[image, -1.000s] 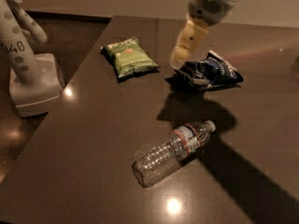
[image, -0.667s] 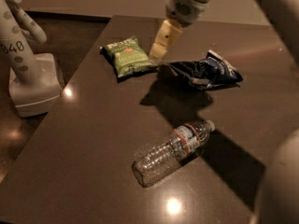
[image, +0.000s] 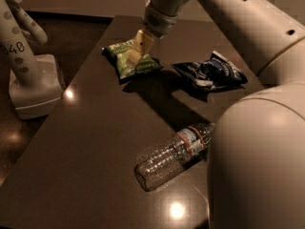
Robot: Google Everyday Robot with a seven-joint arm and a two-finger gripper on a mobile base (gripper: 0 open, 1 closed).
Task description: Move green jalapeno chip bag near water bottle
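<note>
We see the bag (image: 144,66) lying flat, puffy and light green with pale lettering. The gripper (image: 135,54) is down over its middle. The bottle (image: 167,157) lies on its side well apart, nearer us. It is clear and ribbed, and its label band and neck point right.

There is only one camera. It looks down at an angle across the dark table (image: 90,171) from quite near, on the robot's own side, and the big arm (image: 257,171) fills the right foreground. The gripper (image: 136,51) is far from the camera, over the green jalapeno chip bag (image: 139,70). The water bottle (image: 174,154) lies nearer.
</note>
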